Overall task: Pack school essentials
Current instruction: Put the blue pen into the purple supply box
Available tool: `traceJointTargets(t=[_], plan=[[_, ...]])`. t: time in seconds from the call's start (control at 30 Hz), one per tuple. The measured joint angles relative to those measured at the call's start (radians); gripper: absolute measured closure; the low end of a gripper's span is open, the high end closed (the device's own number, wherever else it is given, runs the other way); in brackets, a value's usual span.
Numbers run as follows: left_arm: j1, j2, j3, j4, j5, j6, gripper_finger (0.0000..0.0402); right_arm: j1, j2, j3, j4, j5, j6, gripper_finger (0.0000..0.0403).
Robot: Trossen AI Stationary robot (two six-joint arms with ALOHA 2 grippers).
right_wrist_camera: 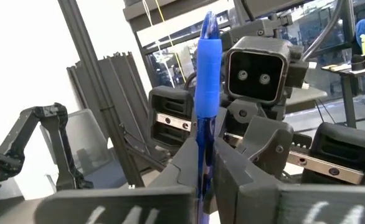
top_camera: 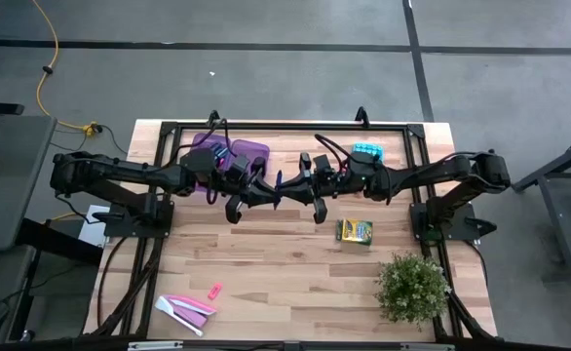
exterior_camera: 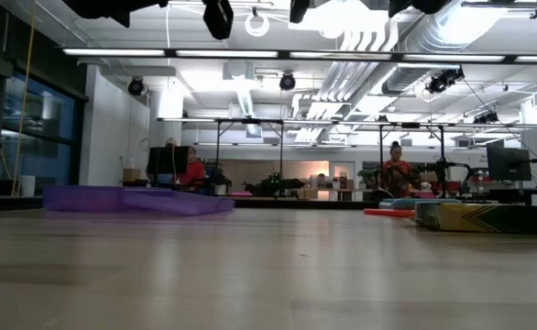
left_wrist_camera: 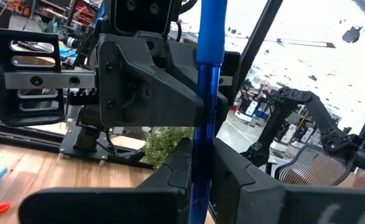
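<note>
Both arms meet high over the middle of the table. Between them stands a blue pen (top_camera: 278, 185), lifted clear of the wood. My left gripper (top_camera: 269, 192) (left_wrist_camera: 199, 180) is shut on it from the left, and my right gripper (top_camera: 288, 184) (right_wrist_camera: 201, 168) is shut on it from the right. Each wrist view shows the pen upright between that arm's fingers, with the other gripper's body close behind it. The yellow-green crayon box (top_camera: 355, 231) (exterior_camera: 484, 216) lies flat right of centre. A pink marker (top_camera: 214, 290) lies near the front left. My left gripper pinches the blue pen's slim barrel (left_wrist_camera: 199, 163) between its two fingers, which lie level and across the pen, coming from the table's left. The pen stands upright, clear of the table. My right gripper pinches the pen's barrel (right_wrist_camera: 200, 144) just below its thicker blue sleeve (right_wrist_camera: 207, 68), fingers level and across it, coming from the table's right. The pen stands upright in the hold.
An open purple case (top_camera: 229, 151) (exterior_camera: 136, 200) lies at the far left under the left arm. A teal piece (top_camera: 367, 151) sits at the far right. A bushy green plant (top_camera: 412, 283) stands at the near right corner. Pink and white pieces (top_camera: 183, 310) lie at the near left.
</note>
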Motion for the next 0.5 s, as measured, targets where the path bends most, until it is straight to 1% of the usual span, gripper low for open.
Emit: traceJointTargets(t=[0.17, 0.27, 0.33, 0.43, 0.5], plan=[[0.0, 0.0, 0.0, -0.006, 0.0, 0.0, 0.0382, 0.0, 0.0, 0.0, -0.002, 0.002, 0.007, 0.0367], [0.0, 0.0, 0.0, -0.013, 0.004, 0.0, 0.0382, -0.001, -0.004, 0.0, -0.002, 0.003, 0.019, 0.0343], [0.001, 0.0, 0.0, -0.024, 0.005, 0.0, 0.0381, -0.009, -0.011, 0.0, -0.003, 0.005, 0.054, 0.0322], [0.021, -0.008, 0.0, -0.057, 0.018, 0.0, 0.0382, -0.02, -0.036, 0.0, -0.042, 0.011, 0.064, 0.0284], [0.051, -0.032, 0.0, -0.114, 0.044, 0.008, 0.0382, -0.025, -0.068, 0.0, -0.106, 0.011, 0.047, 0.0258]])
